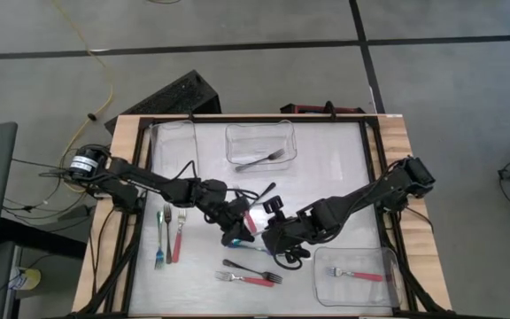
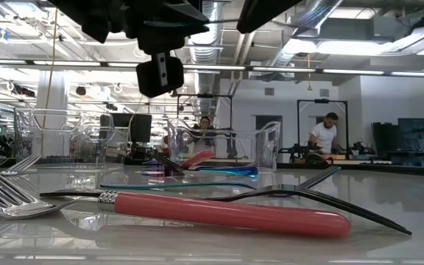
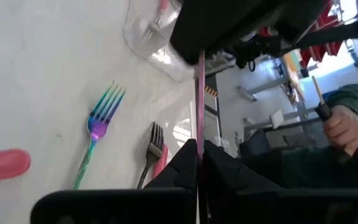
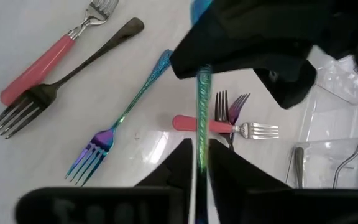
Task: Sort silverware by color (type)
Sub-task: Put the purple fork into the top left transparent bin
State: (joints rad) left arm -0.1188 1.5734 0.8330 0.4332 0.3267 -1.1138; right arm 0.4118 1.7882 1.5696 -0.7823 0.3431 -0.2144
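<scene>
The left gripper (image 1: 235, 232) and right gripper (image 1: 277, 241) meet at the middle of the table (image 1: 326, 177), the left with fingers closed and the right with fingers opening on thin iridescent cutlery (image 4: 202, 93) held between them. Around that spot I count three forks to its left (image 1: 168, 235), two near the front edge (image 1: 251, 276), one fork in the rear tub (image 1: 261, 146) and one red-handled fork in the front right tub (image 1: 357, 276).

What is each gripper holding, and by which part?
Left gripper: a pink piece by its thin edge. Right gripper: a teal handle, gripped partway along. What each is part of cannot be told.
</scene>
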